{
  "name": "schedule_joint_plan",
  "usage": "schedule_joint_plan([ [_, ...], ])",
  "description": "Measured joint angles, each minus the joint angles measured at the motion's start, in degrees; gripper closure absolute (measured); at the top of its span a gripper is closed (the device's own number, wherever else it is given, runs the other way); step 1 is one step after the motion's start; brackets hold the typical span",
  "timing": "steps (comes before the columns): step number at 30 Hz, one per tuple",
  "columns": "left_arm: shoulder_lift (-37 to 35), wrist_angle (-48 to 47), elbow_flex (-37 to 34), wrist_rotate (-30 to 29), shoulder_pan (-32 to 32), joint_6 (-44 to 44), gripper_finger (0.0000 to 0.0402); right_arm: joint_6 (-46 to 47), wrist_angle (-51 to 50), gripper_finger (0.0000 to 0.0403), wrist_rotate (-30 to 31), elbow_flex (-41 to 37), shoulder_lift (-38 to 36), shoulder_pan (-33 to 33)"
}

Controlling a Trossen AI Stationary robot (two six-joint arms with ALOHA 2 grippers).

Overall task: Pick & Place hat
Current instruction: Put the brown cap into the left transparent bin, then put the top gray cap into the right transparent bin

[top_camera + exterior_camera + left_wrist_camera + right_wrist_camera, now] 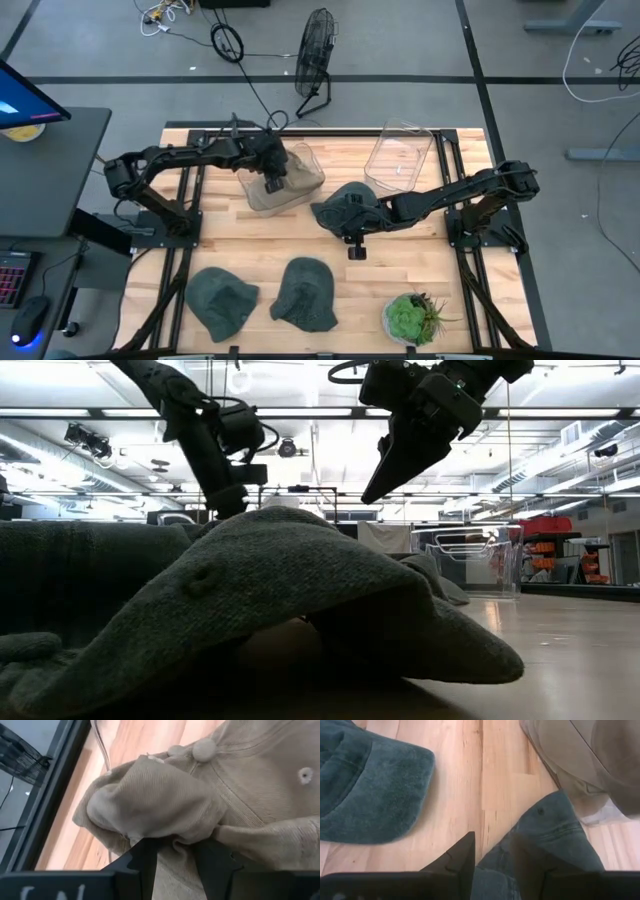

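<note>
A tan cap (250,795) with a top button (204,749) lies in a clear bin (300,190) at the table's far middle. My left gripper (175,844) reaches into that bin (272,180) and is shut on the cap. A dark green hat (350,203) lies bunched at the table's centre. My right gripper (493,842) comes in from the right (352,238) and is part open above this hat (555,840). In the low view the right gripper (372,490) shows high up, and a nearer hat hides what is below it. My left gripper pinches a bunched fold of the tan cap's cloth (175,851) between its two fingers; how many layers cannot be seen. The fold bulges out past the fingertips, and the rest of the cap spreads beside it inside the bin. My right gripper has nothing between its two fingers; the dark green hat lies below them. The fingers slant down from the table's right side. The hat spreads to one side of the fingers.
Two more dark green hats (222,300) (305,292) lie near the table's near edge; one fills the low view's foreground (250,600). A second clear bin (400,158) stands at the far right, and a green plant (410,318) at the near right.
</note>
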Motion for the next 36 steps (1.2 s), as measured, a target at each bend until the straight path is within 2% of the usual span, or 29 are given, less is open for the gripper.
schedule_joint_plan([
  [6,-1.0,-2.3,2.0,0.0,-0.6,0.5,0.0271,-0.4,0.3,0.0279,0.0,0.0,0.0,0.0],
  [14,-10.7,-13.0,12.1,0.5,-4.1,2.6,0.0271,0.4,0.4,0.0279,1.2,0.0,0.0,0.0],
  [17,-15.5,-14.3,12.7,0.3,-6.2,0.6,0.0271,2.2,0.4,0.0279,5.6,0.0,0.0,-0.2],
  [20,-19.8,-13.0,10.9,0.4,-9.2,-3.5,0.0271,2.5,1.0,0.0279,13.6,0.0,0.0,-1.3],
  [22,-21.6,-10.7,8.5,0.4,-11.6,-4.3,0.0271,2.4,1.6,0.0279,17.0,0.0,0.3,-2.8],
  [24,-22.8,-7.7,5.0,0.4,-13.8,-5.1,0.0271,2.7,1.6,0.0279,17.3,0.1,0.6,-4.8],
  [26,-23.1,-1.9,1.3,0.4,-15.9,-7.3,0.0271,7.0,2.5,0.0279,17.2,0.1,1.5,-6.8],
  [28,-23.1,4.1,-3.0,0.3,-17.7,-9.6,0.0271,11.1,1.2,0.0279,16.8,0.1,2.5,-8.5],
  [32,-21.8,20.0,-11.1,0.3,-21.6,-12.4,0.0271,12.5,-0.8,0.0279,13.1,0.1,5.1,-10.7],
  [36,-20.4,30.7,-16.7,0.3,-25.3,-13.7,0.0271,14.6,-1.2,0.0279,12.2,0.1,8.2,-11.3],
])
